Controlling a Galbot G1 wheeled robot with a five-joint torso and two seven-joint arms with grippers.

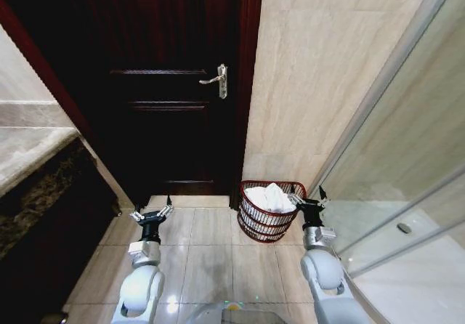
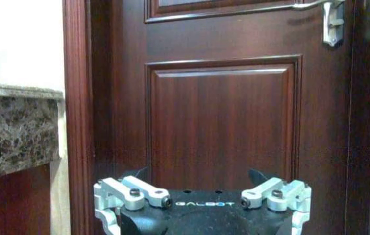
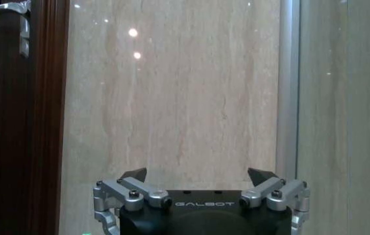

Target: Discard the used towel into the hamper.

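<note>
White towel (image 1: 267, 196) is lying inside the hamper (image 1: 256, 225); right gripper (image 1: 309, 195) and left gripper (image 1: 152, 212) are hanging open-fingered and empty, so pulling clear of the rim seems best.

A dark wooden door (image 1: 171, 84) fills the upper middle of the head view, around twelve o'clock, with a silver lever handle (image 1: 216, 80) on its right edge. At three o'clock of it runs a beige tiled wall (image 1: 320, 70). A glass shower screen (image 1: 414, 164) slants across at four o'clock. A marble counter (image 1: 29, 157) sits at nine o'clock. Pale floor tiles (image 1: 211, 258) spread out at six o'clock.
</note>
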